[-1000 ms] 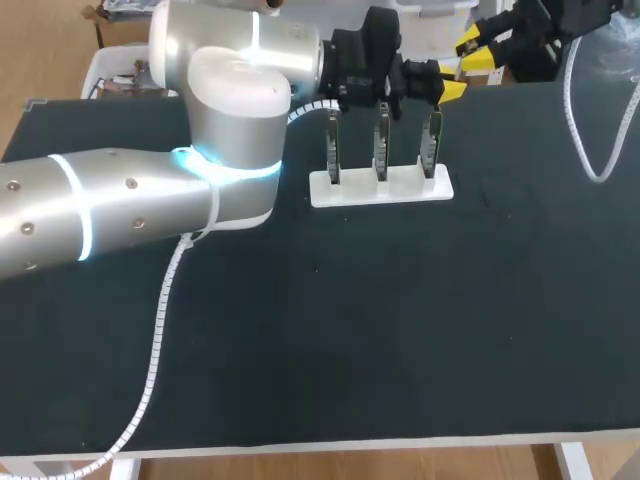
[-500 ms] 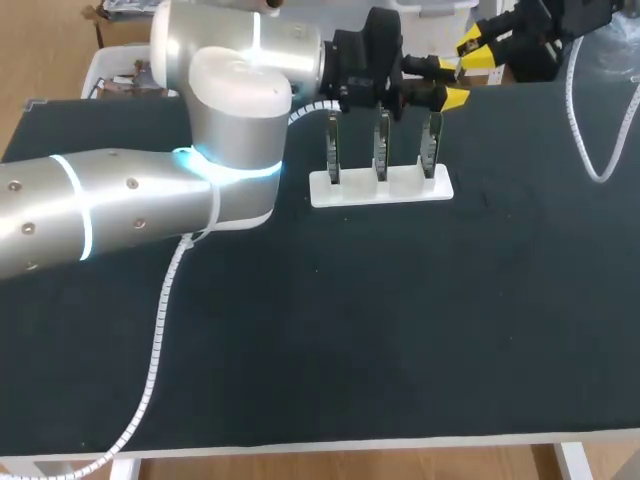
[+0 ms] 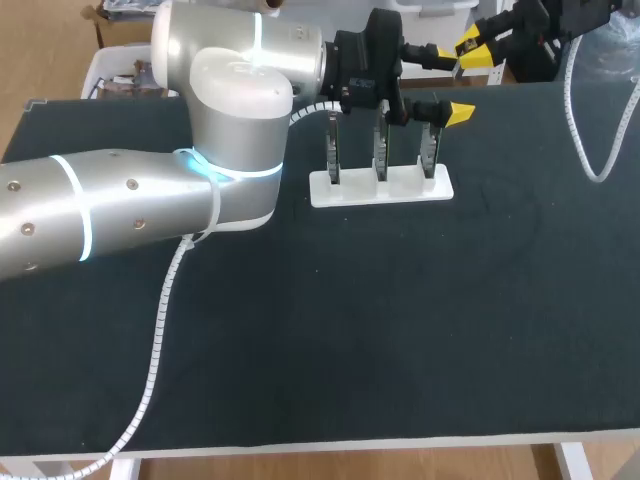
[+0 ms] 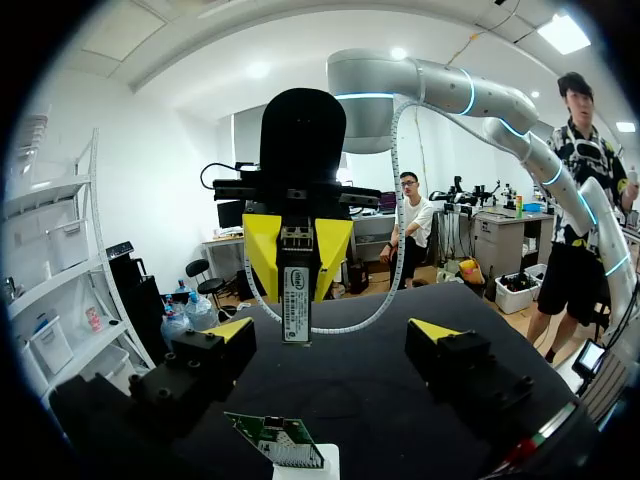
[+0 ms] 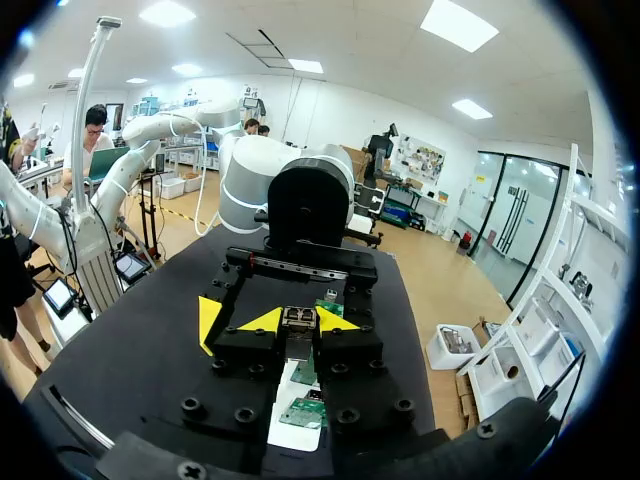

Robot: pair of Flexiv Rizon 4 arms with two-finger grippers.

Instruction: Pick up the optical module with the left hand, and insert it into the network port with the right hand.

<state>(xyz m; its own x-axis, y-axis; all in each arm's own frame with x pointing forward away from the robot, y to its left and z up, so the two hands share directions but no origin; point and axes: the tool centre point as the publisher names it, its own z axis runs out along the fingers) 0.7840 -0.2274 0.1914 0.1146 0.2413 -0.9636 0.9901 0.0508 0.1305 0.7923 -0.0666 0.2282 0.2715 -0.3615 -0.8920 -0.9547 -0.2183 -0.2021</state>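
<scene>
The left gripper (image 4: 333, 338) hangs with fingers wide apart. Ahead, the right gripper (image 4: 297, 272) clamps an optical module (image 4: 295, 297). Beneath sits a green circuit board (image 4: 275, 438).

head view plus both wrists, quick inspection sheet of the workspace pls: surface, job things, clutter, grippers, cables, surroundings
surface: dark table, flat and even.
job's things: optical module held off the table in the right gripper; white stand near the far edge, carrying three upright boards.
clutter: nothing seen.
grippers: left gripper fingers open and empty, above the stand; right gripper fingers shut on the module, facing the left one.
cables: spiral-wrapped cable trailing from the left arm across the table; second white cable looping onto the far right corner.
surroundings: nothing seen reaching over the table.
</scene>
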